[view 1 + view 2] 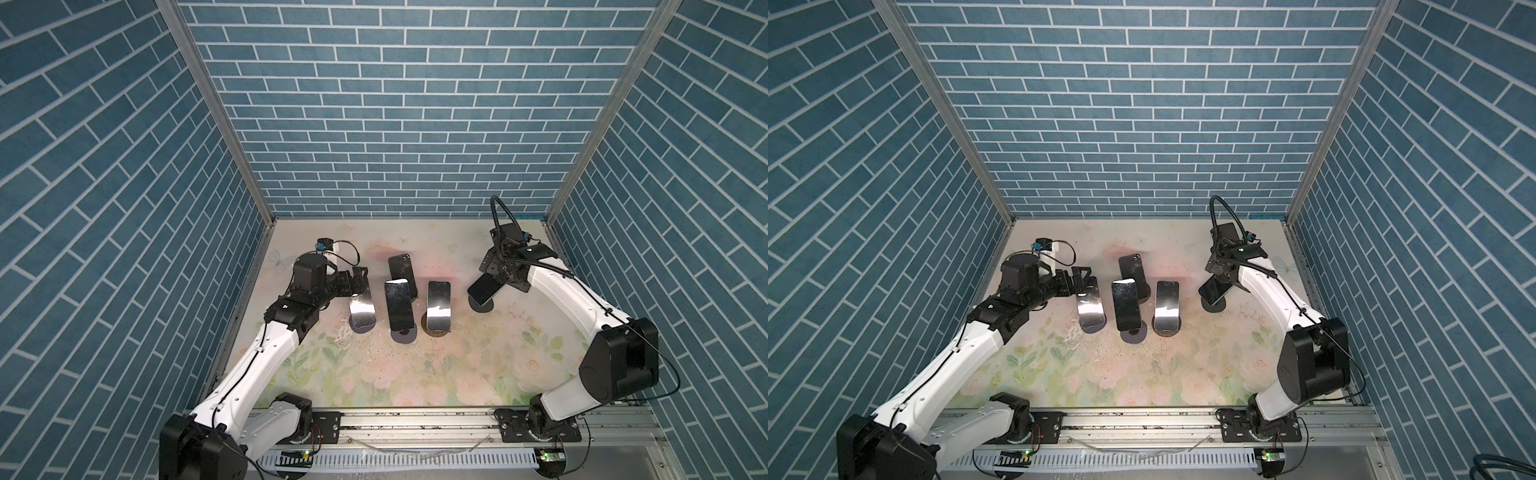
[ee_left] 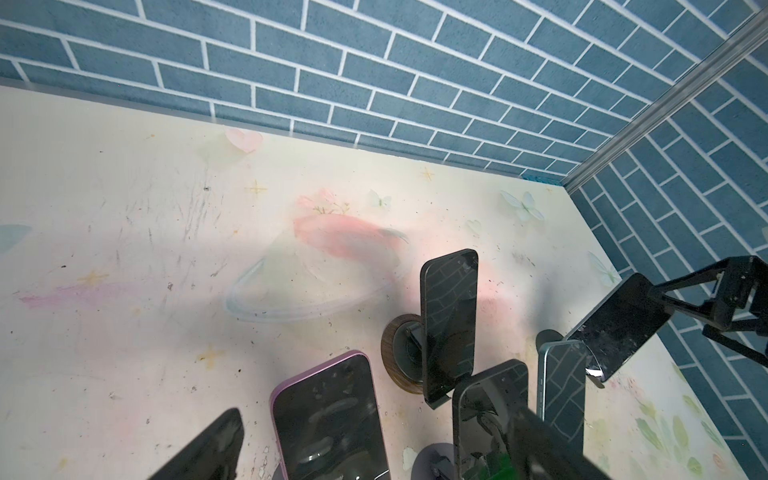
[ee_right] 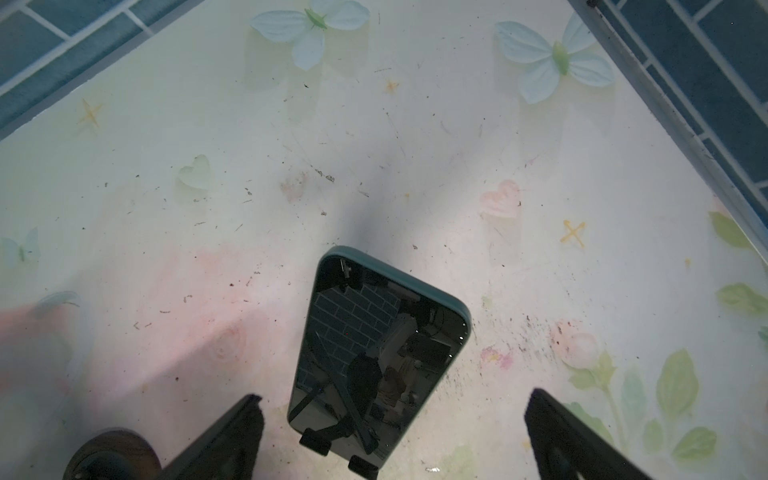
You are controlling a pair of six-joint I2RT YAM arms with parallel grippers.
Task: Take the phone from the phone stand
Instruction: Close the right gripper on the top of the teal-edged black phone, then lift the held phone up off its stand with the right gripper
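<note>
Phone in the teal case (image 3: 380, 357) is, I'd say, the one being gone for. It leans on its own dark-footed stand (image 1: 482, 306), near the wood-based stand (image 3: 124, 440), on the side away from the left arm. The right claw (image 3: 392, 405) hangs over it with its fingers (image 3: 232, 436) spread wide, one on either side of the screen and clear of both long edges, gripping nothing. The left claw (image 1: 360, 279), just as wide and empty, sits beyond the other phones on the opposite side of the wood-based stand. It is close to the top edge of the outermost phone (image 1: 362, 311); whether it touches, I can't tell.

To do this well, I'd bring the right fingers down square to the long edges and close across the narrow width. Then I'd draw the phone up along its own length, so it slides out of the two small hooks (image 3: 316, 444) rather than tipping the stand on the worktop (image 1: 415, 374). The phone's long axis slants steeply, with the lower short edge in the hooks and the glass facing up toward the claw.
</note>
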